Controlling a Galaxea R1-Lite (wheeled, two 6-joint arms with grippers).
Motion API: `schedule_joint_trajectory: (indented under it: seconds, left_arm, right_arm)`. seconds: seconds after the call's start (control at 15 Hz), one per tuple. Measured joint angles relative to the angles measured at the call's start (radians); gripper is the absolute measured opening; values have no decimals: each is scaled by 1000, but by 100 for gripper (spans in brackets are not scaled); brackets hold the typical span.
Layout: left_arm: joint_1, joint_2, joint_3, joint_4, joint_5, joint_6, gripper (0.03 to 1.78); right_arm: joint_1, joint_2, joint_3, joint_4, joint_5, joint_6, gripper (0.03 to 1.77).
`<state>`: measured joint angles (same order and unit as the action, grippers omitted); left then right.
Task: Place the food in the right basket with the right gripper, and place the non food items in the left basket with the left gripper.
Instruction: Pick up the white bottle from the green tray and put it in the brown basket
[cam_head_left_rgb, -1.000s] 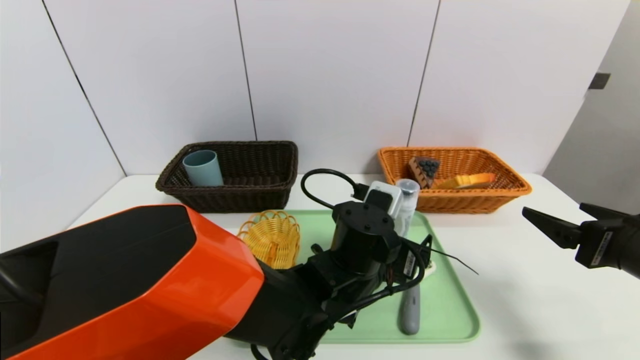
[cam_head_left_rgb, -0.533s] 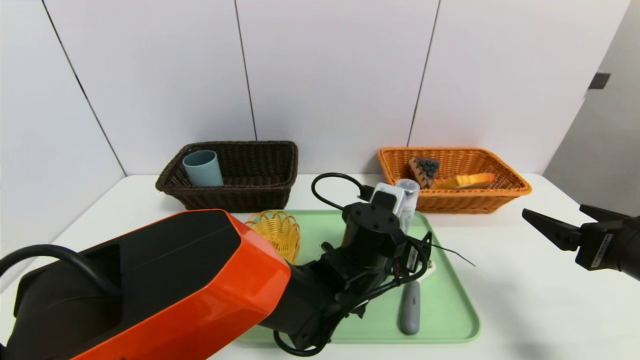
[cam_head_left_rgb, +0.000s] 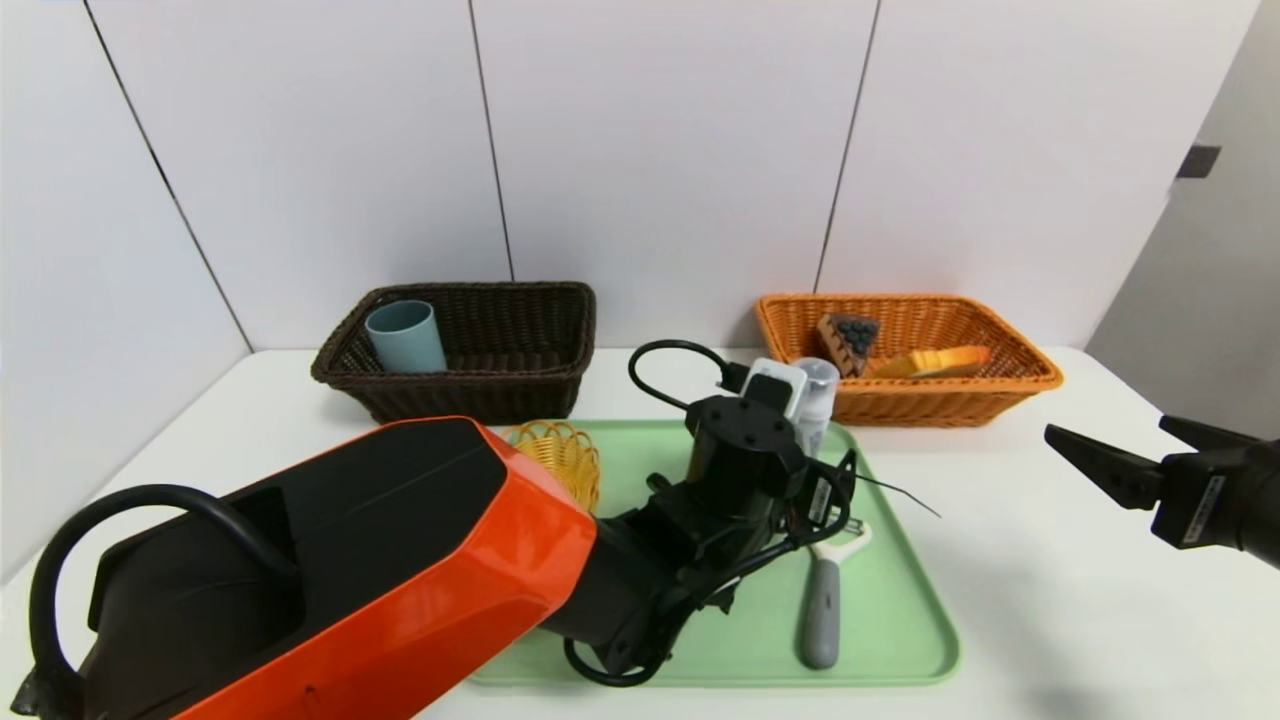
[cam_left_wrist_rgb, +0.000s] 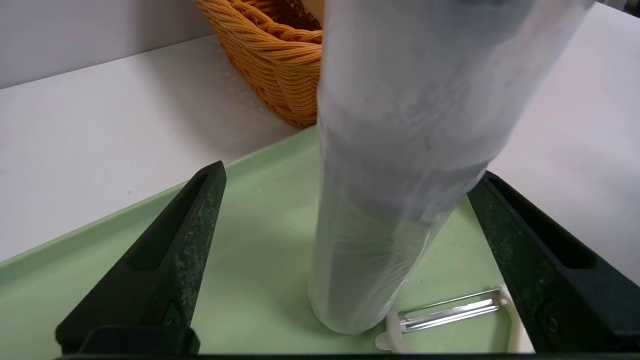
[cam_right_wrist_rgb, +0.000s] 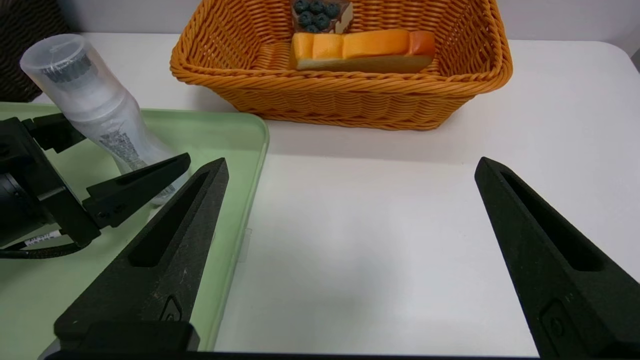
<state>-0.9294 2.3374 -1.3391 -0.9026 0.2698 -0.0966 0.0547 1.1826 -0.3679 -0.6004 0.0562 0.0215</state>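
A translucent bottle (cam_head_left_rgb: 822, 384) stands upright at the back right of the green tray (cam_head_left_rgb: 893, 610). My left gripper (cam_left_wrist_rgb: 352, 172) is open around the bottle (cam_left_wrist_rgb: 400, 175), one finger on each side, with gaps showing. A grey-handled peeler (cam_head_left_rgb: 820, 612) lies on the tray beside the bottle's base, its blade (cam_left_wrist_rgb: 452, 312) just by it. The brown left basket (cam_head_left_rgb: 500, 296) holds a blue cup (cam_head_left_rgb: 405, 336). The orange right basket (cam_head_left_rgb: 1000, 392) holds a blueberry cake slice (cam_head_left_rgb: 850, 338) and an orange slice (cam_head_left_rgb: 935, 360). My right gripper (cam_head_left_rgb: 1107, 428) hovers open and empty over the table right of the tray.
A small yellow wire basket (cam_head_left_rgb: 562, 455) sits at the tray's back left, partly behind my left arm. My left arm's orange cover (cam_head_left_rgb: 330, 580) hides the tray's near left part. White table (cam_right_wrist_rgb: 375, 240) lies under my right gripper (cam_right_wrist_rgb: 351, 164).
My left arm has reached farther forward, bringing its open gripper up around the bottle; the peeler's head now shows. The right gripper has stayed put.
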Motion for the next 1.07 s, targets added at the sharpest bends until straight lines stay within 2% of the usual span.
schedule_joint_trajectory:
  seconds: [0.2,0.27,0.47,0.73,1.07]
  left_arm:
    - [1,13,-13,-3,0,0,169]
    - [1,15,-16,-4,0,0,163]
    - [2,17,-25,-1,1,1,114]
    - [3,17,-27,1,1,0,67]
    - [8,3,-25,4,1,1,63]
  right_arm:
    - [0,-2,13,-3,0,-3,170]
    - [0,-4,17,-2,0,-2,170]
    - [0,-9,20,-2,0,-3,170]
    - [0,-13,22,-1,0,-5,170]
    - [0,-16,26,-1,0,-5,170]
